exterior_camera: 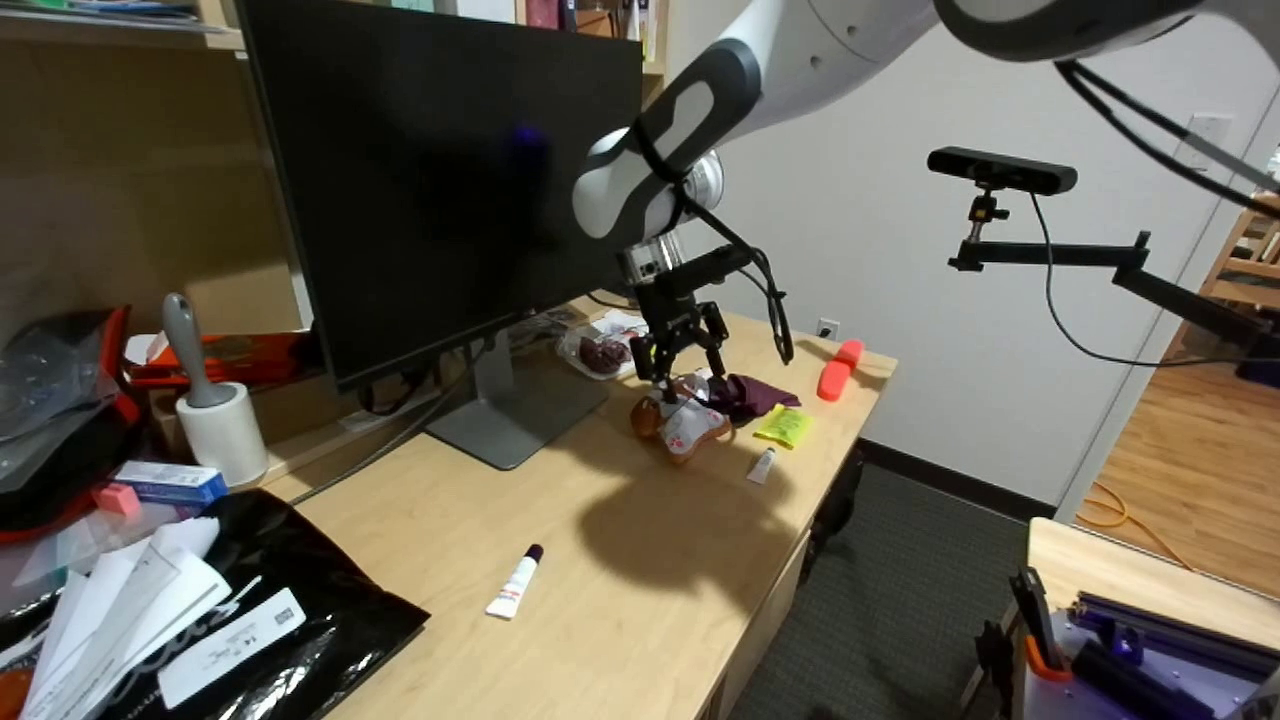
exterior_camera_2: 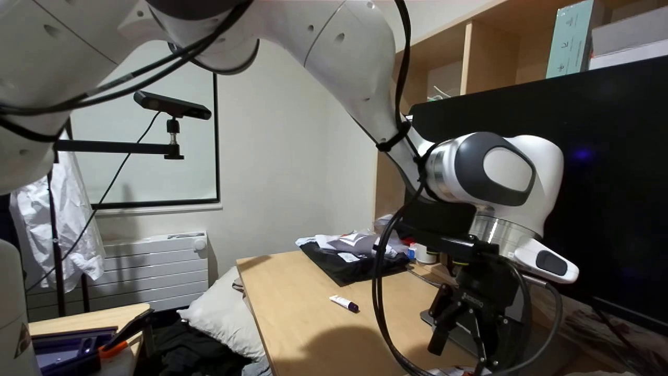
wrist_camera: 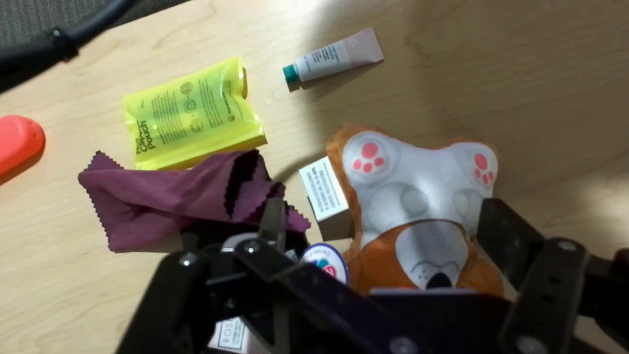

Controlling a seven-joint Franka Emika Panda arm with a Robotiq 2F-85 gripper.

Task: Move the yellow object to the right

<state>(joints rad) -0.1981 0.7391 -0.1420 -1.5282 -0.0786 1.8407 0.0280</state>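
Note:
The object, an orange-brown and white dog-shaped lump with pink paw pads (wrist_camera: 422, 196), lies on the table in the wrist view. In an exterior view it (exterior_camera: 690, 425) sits below the gripper. My gripper (wrist_camera: 385, 216) is open. Its right finger is beside the dog's right edge; its left finger is farther out, over the edge of a maroon cloth. Part of the dog's head is hidden by the gripper body. The gripper (exterior_camera: 692, 378) also shows just above the dog in an exterior view. I cannot tell whether a finger touches it.
A maroon cloth (wrist_camera: 157, 196), a small white-topped box (wrist_camera: 324, 189) and a round label (wrist_camera: 327, 260) lie close to the dog. A bright yellow pouch (wrist_camera: 191, 115), a small tube (wrist_camera: 336, 56) and a red case (exterior_camera: 840, 370) are nearby. A monitor (exterior_camera: 450, 180) stands behind.

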